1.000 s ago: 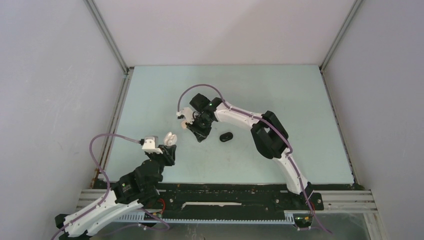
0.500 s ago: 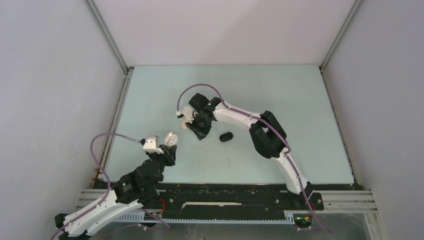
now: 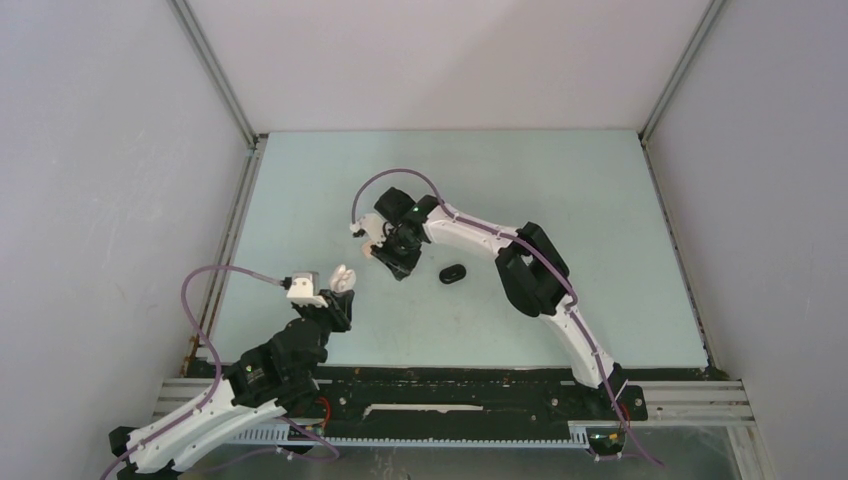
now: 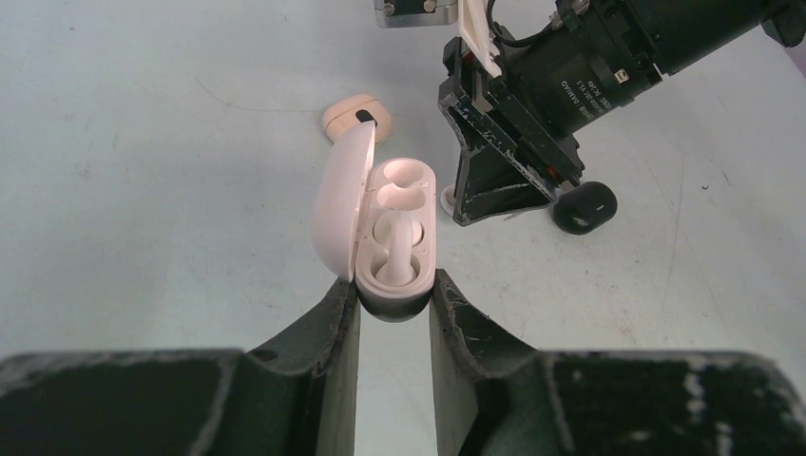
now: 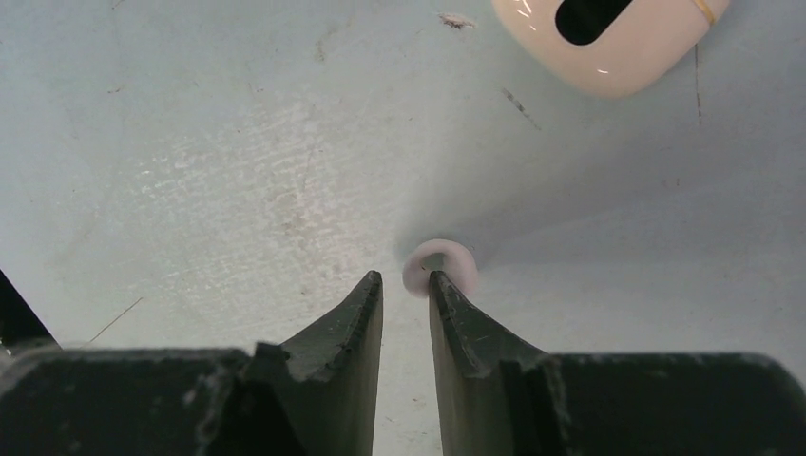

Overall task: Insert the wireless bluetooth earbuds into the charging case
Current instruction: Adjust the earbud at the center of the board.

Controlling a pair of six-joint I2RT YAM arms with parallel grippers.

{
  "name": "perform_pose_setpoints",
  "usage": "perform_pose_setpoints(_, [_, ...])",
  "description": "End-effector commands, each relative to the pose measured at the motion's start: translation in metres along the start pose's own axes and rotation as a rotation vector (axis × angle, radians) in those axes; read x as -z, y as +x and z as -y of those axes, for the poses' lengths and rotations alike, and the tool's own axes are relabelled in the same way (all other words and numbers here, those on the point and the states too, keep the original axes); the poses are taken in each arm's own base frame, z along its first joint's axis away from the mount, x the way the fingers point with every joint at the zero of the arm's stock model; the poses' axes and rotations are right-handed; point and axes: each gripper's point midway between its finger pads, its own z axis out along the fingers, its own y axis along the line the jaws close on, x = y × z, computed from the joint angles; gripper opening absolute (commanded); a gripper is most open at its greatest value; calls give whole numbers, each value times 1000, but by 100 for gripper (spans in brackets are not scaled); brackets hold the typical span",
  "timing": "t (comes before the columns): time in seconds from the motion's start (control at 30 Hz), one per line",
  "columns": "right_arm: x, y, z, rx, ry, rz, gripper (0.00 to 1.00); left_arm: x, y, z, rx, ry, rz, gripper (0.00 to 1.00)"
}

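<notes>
My left gripper (image 4: 394,285) is shut on the near end of a pale pink charging case (image 4: 418,180), held above the table with its lid (image 4: 340,204) swung open to the left. One pale earbud (image 4: 397,249) sits in the near slot; the far slot is empty. In the top view the case (image 3: 341,278) is left of my right gripper (image 3: 392,262). My right gripper (image 5: 406,277) points down at the table, jaws narrowly open with nothing between them. A small pale pink ring-shaped piece (image 5: 437,266) lies on the table, touching its right fingertip (image 5: 439,285). A closed pale pink case with a black oval mark (image 5: 608,38) lies just beyond.
A black pill-shaped item (image 3: 453,273) lies on the pale green table (image 3: 560,200), right of my right gripper, and shows in the left wrist view (image 4: 583,207). Grey walls close in the table on three sides.
My right gripper's jaws have spread a little and the arm has edged slightly left and away. The left arm and the case have stayed still.
</notes>
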Motion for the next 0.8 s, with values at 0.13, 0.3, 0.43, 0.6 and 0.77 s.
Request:
perform_pose_setpoints(0.13, [-4,-7,10,38,66,-5,31,0,-13,8,25,25,27,0])
perform_pose_setpoints(0.3, [-1,-7,23,29,161,-24,28,1,-15,9,26,26,30,0])
perform_pose_setpoints(0.43, [13,-7,24,48,190,-22,24,0,-14,9,26,27,30,0])
perform_pose_setpoints(0.6, [37,-1,25,99,200,-1,24,0,-15,9,26,30,34,0])
perform_pose_setpoints(0.77, [59,19,35,74,206,8,25,1,-16,10,30,36,37,0])
